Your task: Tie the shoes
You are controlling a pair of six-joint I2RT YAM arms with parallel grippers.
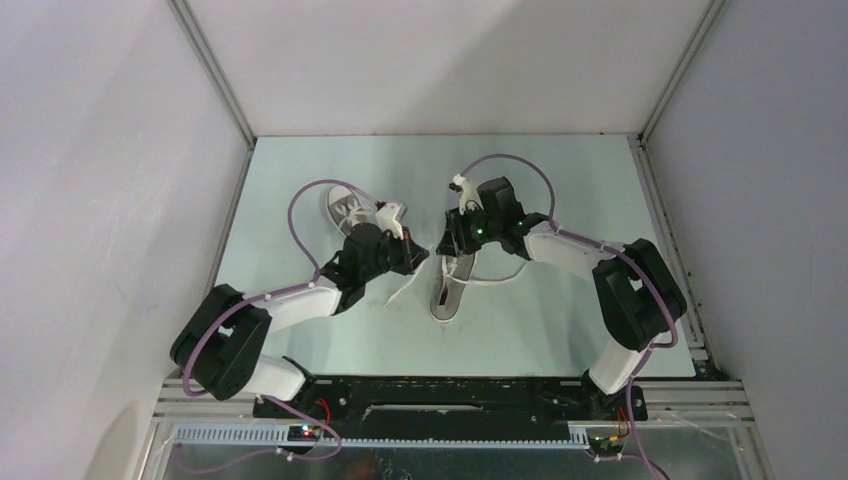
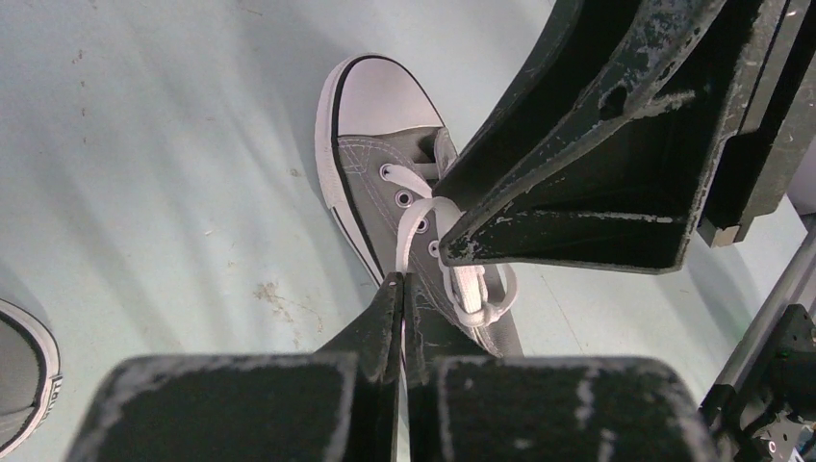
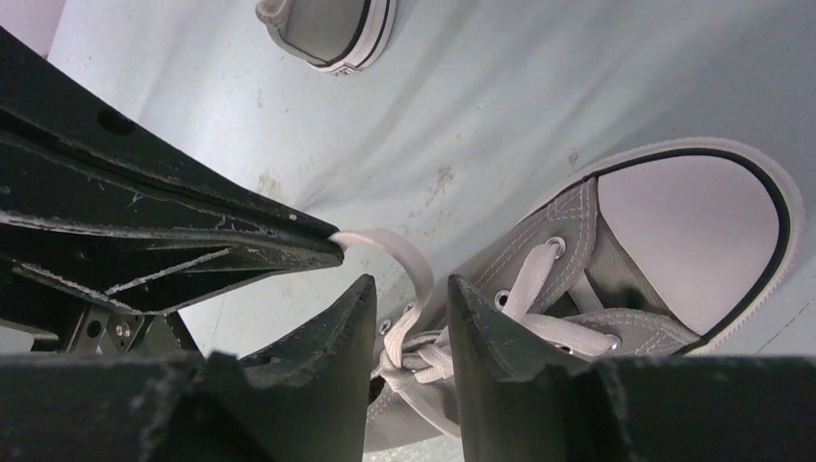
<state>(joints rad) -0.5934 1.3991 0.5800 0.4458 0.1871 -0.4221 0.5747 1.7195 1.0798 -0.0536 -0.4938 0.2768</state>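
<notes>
A small grey canvas sneaker with a white rubber toe cap lies near the middle of the pale green tabletop. Its toe points away from the arm bases, and both arms meet over its laced throat.

The left pincer comes in from the sneaker's left side. Its two black fingers are pressed together with no gap. A strand of the white lace is nipped between their tips. In the right wrist view this strand runs from those tips in a short arc down to the crossing of laces over the tongue.

The right pincer comes in from the sneaker's far side and hangs right over the eyelets. Its fingers are parted to a moderate gap, one on each side of the bunched laces at the crossing. The pinched strand passes between them. They are not clamped on the lace, and I cannot tell whether either pad brushes it. In the left wrist view, the tip of one right finger sits just above a loop of lace on the eyelet rows.

The second grey sneaker lies on the tabletop to the far left of the first one, apart from it and beyond the left arm. Neither pincer touches it.
</notes>
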